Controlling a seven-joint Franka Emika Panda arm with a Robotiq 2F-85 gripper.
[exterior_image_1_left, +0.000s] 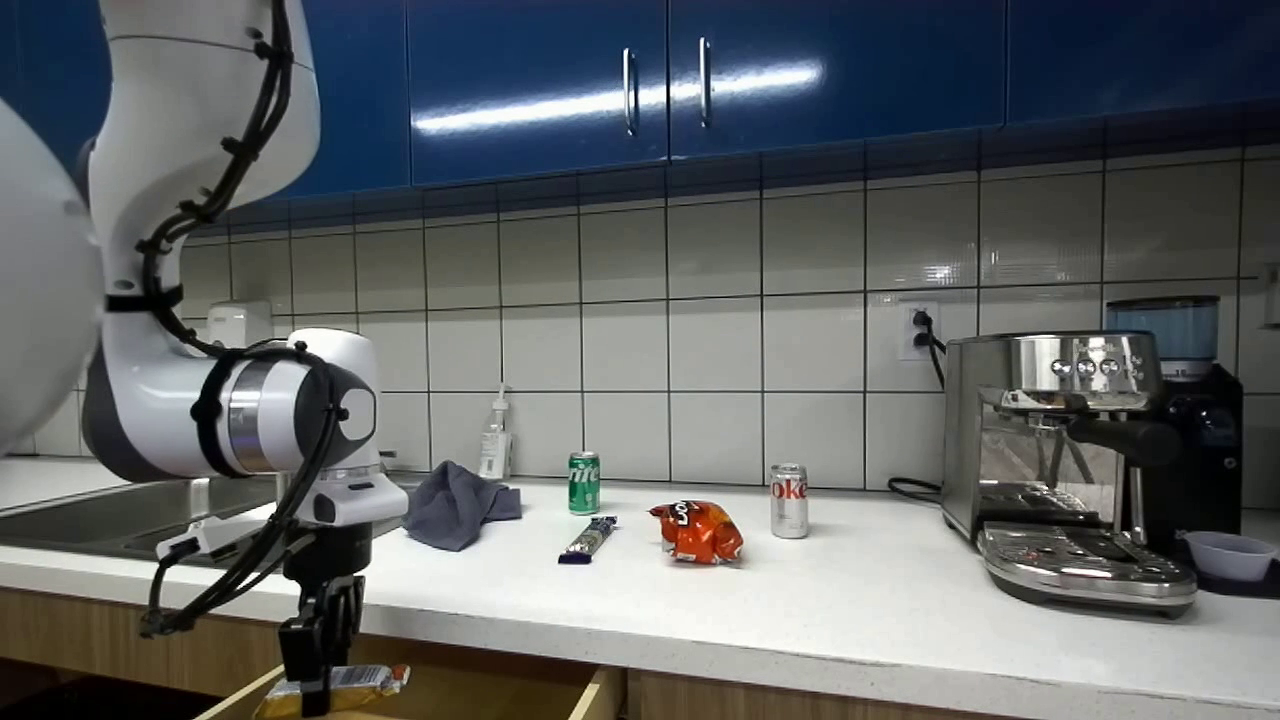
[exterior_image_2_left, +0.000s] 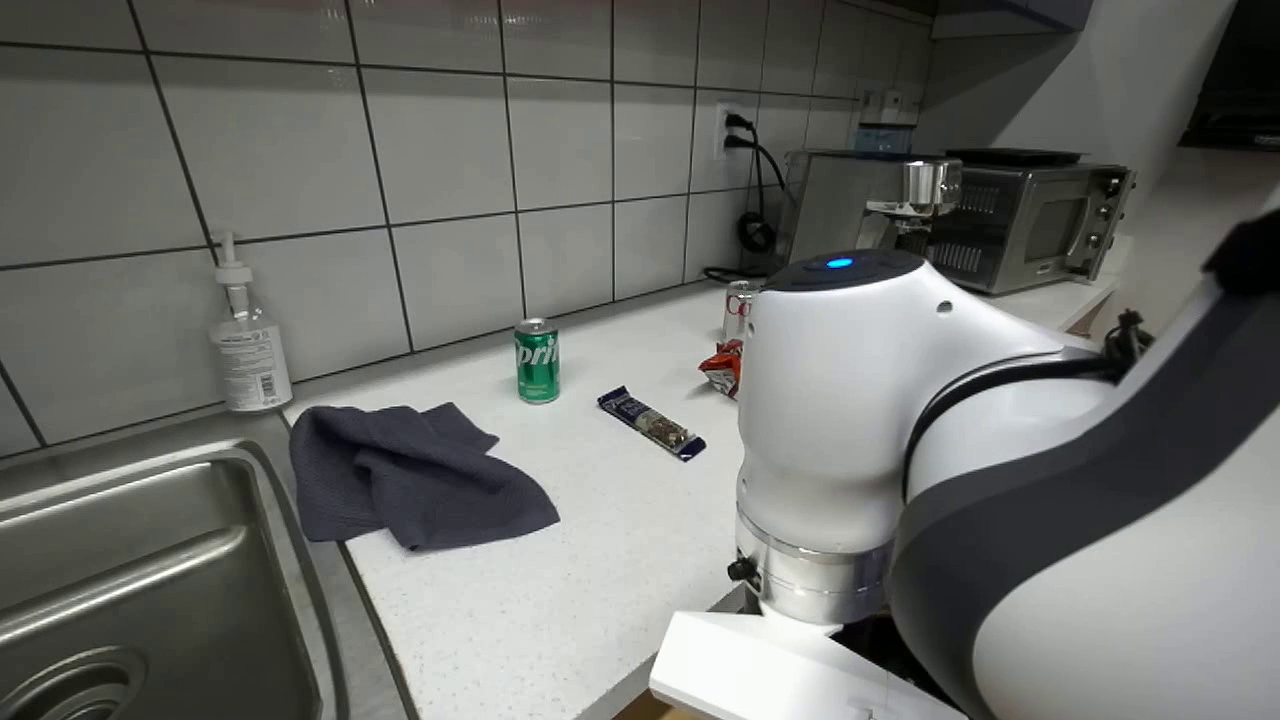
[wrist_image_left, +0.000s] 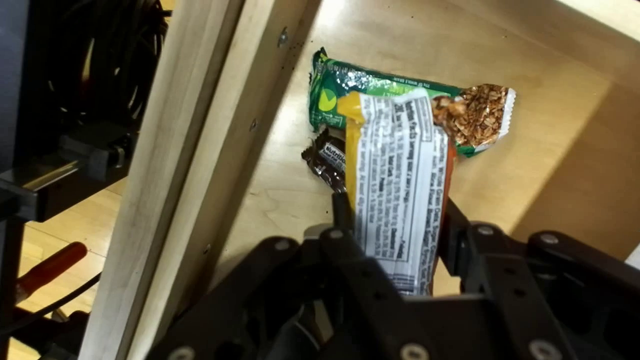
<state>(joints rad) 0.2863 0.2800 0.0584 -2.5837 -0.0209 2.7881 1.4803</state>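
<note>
Gripping a snack bar (wrist_image_left: 398, 192) between my fingers (wrist_image_left: 454, 240), I'm pointing it toward twelve o'clock in wrist view; its label (wrist_image_left: 400, 145) is reading "Nutrition Facts," a can (exterior_image_2_left: 538, 365) "Sprite."

Labelled packet (wrist_image_left: 400, 195) in pincer (wrist_image_left: 397, 220); beneath, green wrapper (wrist_image_left: 392, 85), perhaps brown candy (wrist_image_left: 327, 162)

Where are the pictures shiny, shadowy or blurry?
In an exterior view, white glare streaks the blue cupboards; in the wrist view, light glints off the green wrapper, a shadow darkens the drawer at right, and the small print on the yellow-and-white packet in the claw looks fuzzy.
</note>
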